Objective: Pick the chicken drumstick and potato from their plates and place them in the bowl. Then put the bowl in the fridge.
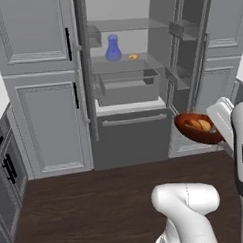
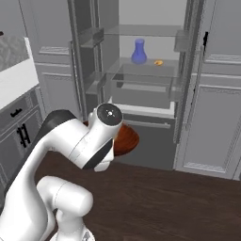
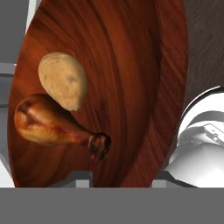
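The reddish-brown bowl (image 1: 190,133) hangs in the air in front of the open fridge (image 1: 129,138), level with its lower drawer. My gripper (image 1: 214,133) is shut on the bowl's rim at the right side. In the hand view the bowl (image 3: 127,65) is seen close up, with the tan potato (image 3: 63,85) and the chicken drumstick (image 3: 48,124) lying side by side inside it, the potato touching the drumstick. The gripper (image 3: 120,180) straddles the near rim. From the right base view the bowl (image 2: 127,139) peeks out behind my arm. The plates are out of view.
Inside the fridge (image 2: 141,94) a blue vase (image 1: 113,48) and a small orange item (image 1: 133,57) stand on a glass shelf. Both doors are swung open, the right door's bins (image 1: 179,76) close to the bowl. Grey cabinets (image 1: 43,107) stand left, above dark wooden floor (image 1: 97,199).
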